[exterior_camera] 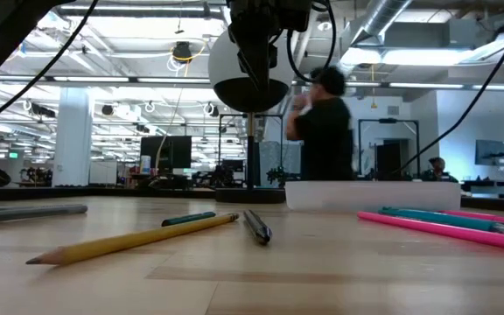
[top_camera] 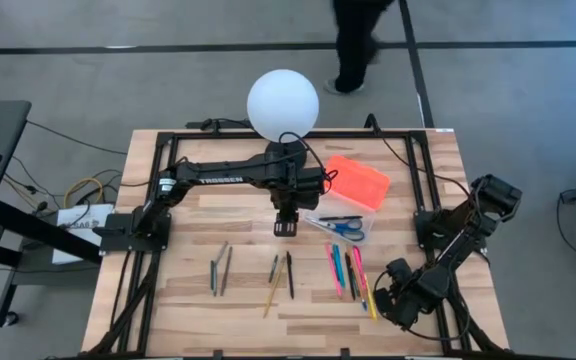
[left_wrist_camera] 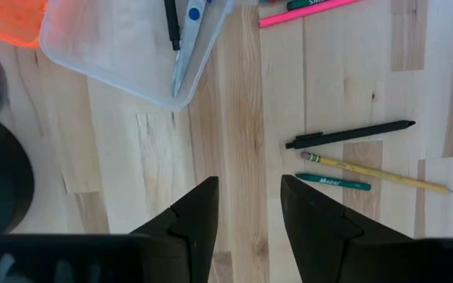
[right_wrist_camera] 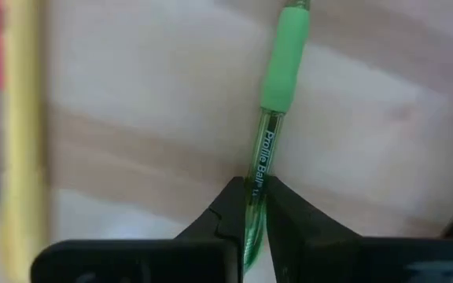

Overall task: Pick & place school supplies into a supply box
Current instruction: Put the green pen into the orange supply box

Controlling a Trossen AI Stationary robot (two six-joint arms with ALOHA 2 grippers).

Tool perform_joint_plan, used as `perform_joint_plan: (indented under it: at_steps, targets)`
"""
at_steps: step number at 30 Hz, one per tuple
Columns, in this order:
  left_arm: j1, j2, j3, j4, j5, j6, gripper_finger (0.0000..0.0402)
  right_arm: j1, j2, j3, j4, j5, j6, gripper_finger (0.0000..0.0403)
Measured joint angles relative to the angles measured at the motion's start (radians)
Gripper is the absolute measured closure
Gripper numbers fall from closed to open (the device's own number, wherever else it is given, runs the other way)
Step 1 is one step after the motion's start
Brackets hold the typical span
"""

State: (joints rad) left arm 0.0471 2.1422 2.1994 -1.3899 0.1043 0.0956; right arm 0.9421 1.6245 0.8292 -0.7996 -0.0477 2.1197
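Eleven pens and pencils lie loose on the desk; one pair of scissors rests in the supply box. Only the right wrist view shows the right pincer clenched on a green pen. The left pincer hangs released beside the box.

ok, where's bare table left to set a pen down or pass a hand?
Free: the wood left of the grey pens, and the strip between them and the middle pencil group. Crowded: the marker row below the box, where the right pincer is shut on a green pen. The left pincer hangs open beside the box.
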Motion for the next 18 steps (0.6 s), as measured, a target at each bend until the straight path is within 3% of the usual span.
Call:
perform_joint_plan:
  at_steps: [11, 18]
  targets:
    - [0.0, 0.0, 0.0, 0.0, -0.013, 0.002, 0.027, -0.002, 0.0, 0.046, -0.044, -0.001, 0.0, 0.0386]
    - [0.0, 0.0, 0.0, 0.0, -0.014, 0.007, 0.027, -0.002, -0.001, 0.13, -0.17, 0.003, 0.0, 0.0385]
